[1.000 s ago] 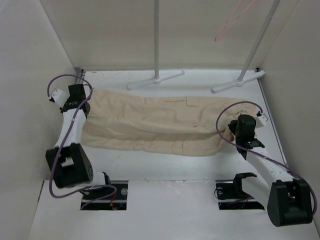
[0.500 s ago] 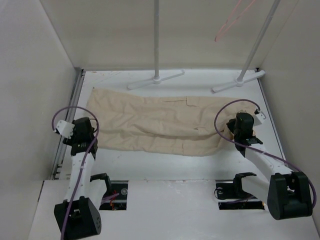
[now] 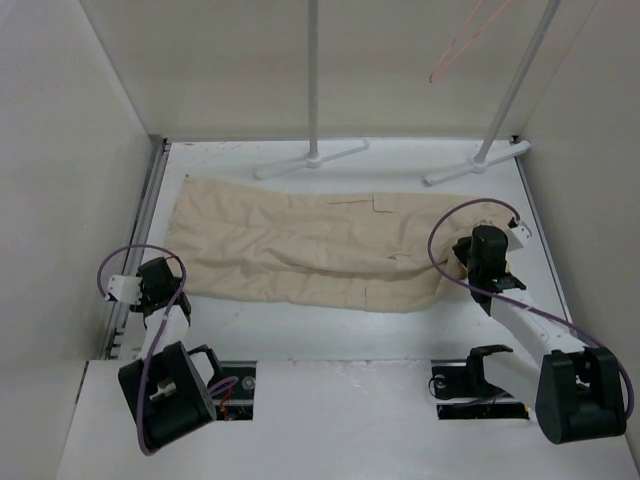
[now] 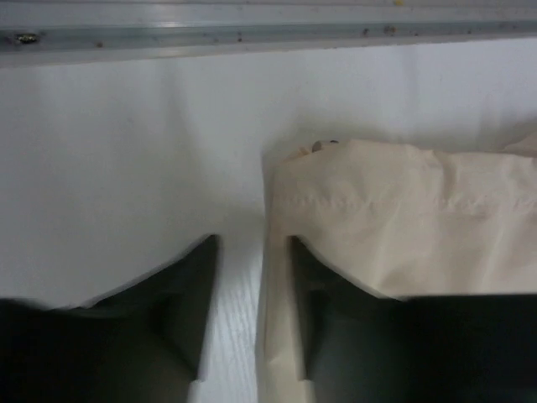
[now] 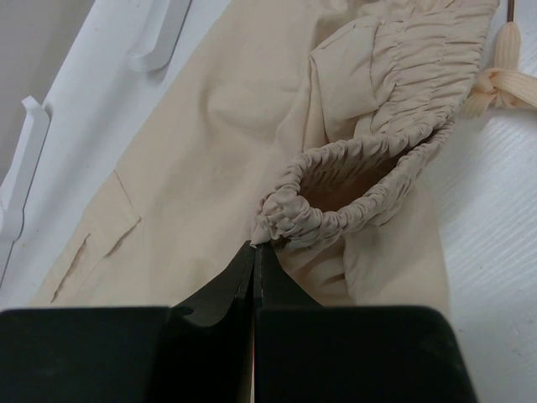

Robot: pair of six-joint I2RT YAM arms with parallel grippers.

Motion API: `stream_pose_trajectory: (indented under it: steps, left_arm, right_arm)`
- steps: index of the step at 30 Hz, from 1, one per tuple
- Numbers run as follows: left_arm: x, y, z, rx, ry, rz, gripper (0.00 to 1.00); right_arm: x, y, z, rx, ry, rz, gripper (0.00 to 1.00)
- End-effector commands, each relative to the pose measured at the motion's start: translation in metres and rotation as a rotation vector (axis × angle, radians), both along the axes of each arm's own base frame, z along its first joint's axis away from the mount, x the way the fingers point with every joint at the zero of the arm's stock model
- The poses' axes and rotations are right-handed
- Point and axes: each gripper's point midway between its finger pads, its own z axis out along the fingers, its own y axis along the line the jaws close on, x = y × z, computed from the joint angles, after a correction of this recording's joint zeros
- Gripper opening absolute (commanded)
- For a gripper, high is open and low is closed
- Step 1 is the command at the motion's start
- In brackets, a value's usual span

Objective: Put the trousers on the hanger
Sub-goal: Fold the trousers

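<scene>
The beige trousers (image 3: 300,245) lie flat across the table, legs to the left and waist to the right. The pink hanger (image 3: 455,45) hangs high at the back right, far from both grippers. My left gripper (image 3: 152,283) is low at the near left corner of the legs. In the left wrist view it (image 4: 252,252) is open, and the hem edge of the trousers (image 4: 403,210) lies between the jaws against the right finger. My right gripper (image 3: 468,255) is shut (image 5: 256,245) on the gathered elastic waistband (image 5: 352,180).
Two grey-white rack poles (image 3: 313,80) (image 3: 515,85) rise from flat feet (image 3: 310,160) (image 3: 475,165) at the back of the table. A metal rail (image 4: 252,35) runs along the left edge. White walls close in both sides.
My left arm has swung back from the far left end of the legs to the near left corner. The leg ends now lie flat. My right gripper has barely moved.
</scene>
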Motion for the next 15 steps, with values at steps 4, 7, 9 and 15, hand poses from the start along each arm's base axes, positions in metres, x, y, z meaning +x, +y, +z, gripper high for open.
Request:
stream_pose_trajectory:
  steps: [4, 7, 9, 15]
  left_arm:
    - [0.033, 0.002, -0.005, -0.031, -0.100, -0.020, 0.07]
    - [0.038, 0.004, 0.001, -0.016, -0.114, -0.015, 0.00]
    - [0.033, 0.002, 0.009, -0.008, -0.134, -0.010, 0.00]
    - [-0.013, 0.005, 0.083, 0.124, -0.152, 0.066, 0.00]
  right_arm:
    - [0.001, -0.002, 0.031, -0.006, -0.080, -0.012, 0.02]
    - [-0.007, -0.005, 0.035, -0.009, -0.085, -0.026, 0.02]
    - [-0.014, -0.006, 0.037, -0.010, -0.084, -0.027, 0.02]
    - [-0.037, -0.015, 0.046, -0.006, -0.089, -0.052, 0.01]
